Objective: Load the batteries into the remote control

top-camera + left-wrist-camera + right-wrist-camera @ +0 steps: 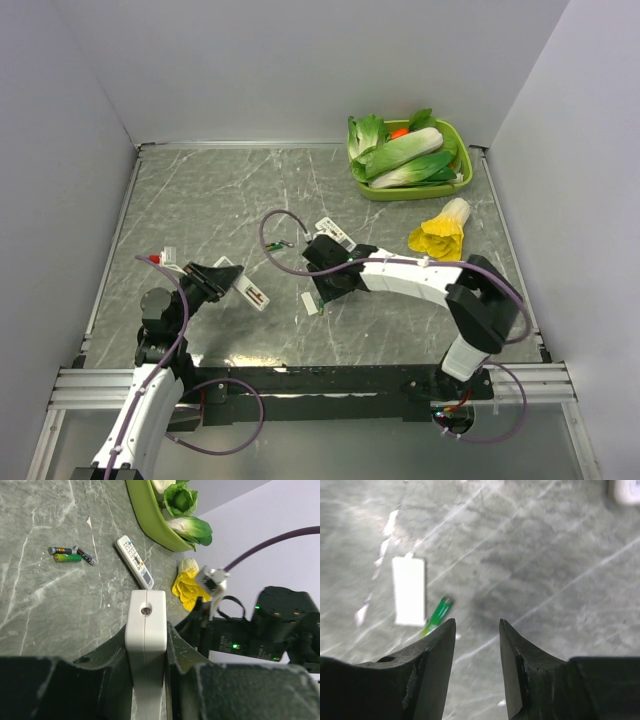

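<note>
My left gripper (228,278) (146,627) is shut on the slim white remote control (250,292) (145,625), holding it on edge above the table at the left. One green battery (439,614) lies beside a small white battery cover (409,591) (310,304), just left of my right gripper (477,622) (322,283), which is open, empty and close above the table. Another green battery (67,557) (283,244) lies further back with two darker cells (84,555) next to it.
A wider white remote with coloured buttons (333,232) (134,562) lies behind the right gripper. A green tray (460,178) (150,520) of leafy vegetables stands at the back right, with a yellow-leafed vegetable (440,232) in front of it. A purple cable (270,250) loops over the middle.
</note>
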You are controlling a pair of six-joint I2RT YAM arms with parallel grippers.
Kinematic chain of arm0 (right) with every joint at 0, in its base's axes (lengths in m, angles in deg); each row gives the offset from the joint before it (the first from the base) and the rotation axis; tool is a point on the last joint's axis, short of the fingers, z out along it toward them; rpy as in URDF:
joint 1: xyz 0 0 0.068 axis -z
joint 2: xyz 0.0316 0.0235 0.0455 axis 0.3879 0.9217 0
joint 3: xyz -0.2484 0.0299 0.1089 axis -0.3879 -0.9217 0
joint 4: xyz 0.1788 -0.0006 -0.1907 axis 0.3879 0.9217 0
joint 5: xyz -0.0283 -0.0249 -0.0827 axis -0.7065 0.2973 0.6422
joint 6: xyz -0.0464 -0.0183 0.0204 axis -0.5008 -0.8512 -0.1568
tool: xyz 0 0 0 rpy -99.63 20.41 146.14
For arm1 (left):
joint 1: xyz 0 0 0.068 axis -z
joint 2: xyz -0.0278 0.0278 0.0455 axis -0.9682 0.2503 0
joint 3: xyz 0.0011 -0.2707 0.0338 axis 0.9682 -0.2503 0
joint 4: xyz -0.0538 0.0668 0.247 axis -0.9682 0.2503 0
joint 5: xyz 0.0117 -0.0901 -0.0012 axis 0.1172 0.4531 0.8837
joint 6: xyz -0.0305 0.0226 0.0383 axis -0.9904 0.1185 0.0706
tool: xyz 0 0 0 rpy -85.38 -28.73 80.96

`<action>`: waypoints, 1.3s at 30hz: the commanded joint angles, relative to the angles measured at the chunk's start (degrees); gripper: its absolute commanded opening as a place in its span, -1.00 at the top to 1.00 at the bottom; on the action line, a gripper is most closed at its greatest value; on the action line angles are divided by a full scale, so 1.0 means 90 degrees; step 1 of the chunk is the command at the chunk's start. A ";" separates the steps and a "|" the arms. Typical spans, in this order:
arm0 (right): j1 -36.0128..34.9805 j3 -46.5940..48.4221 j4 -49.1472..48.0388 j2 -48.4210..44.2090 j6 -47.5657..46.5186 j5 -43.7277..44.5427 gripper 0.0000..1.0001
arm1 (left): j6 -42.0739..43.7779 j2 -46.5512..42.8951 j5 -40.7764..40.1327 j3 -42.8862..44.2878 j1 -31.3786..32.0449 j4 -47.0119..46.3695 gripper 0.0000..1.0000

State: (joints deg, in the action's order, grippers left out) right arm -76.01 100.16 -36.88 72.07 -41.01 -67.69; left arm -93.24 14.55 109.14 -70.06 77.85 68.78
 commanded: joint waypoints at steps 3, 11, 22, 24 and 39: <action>0.0041 -0.0294 -0.0406 -0.0763 0.1374 -0.0434 0.02 | -0.0088 -0.0110 0.0142 -0.0300 0.0012 -0.0237 0.96; 0.0050 0.0144 0.0082 -0.0167 0.2283 -0.0435 0.21 | -0.0146 -0.0159 0.0152 -0.0301 0.0032 -0.0256 0.96; 0.0021 0.0565 0.0317 0.0594 0.2508 -0.0512 0.35 | -0.0185 -0.0149 0.0142 -0.0340 0.0110 -0.0373 0.96; 0.0011 0.0623 0.0297 0.0673 0.2499 -0.0522 0.36 | -0.0195 -0.0149 0.0132 -0.0359 0.0120 -0.0393 0.96; -0.0037 0.0711 0.0336 0.1103 0.2392 -0.0181 0.63 | -0.0234 -0.0159 0.0181 -0.0408 0.0149 -0.0442 0.96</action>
State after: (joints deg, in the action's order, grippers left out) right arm -75.93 105.14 -34.45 80.49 -19.74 -71.71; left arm -94.53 13.72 109.58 -70.06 78.97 68.58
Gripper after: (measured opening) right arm 0.222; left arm 0.275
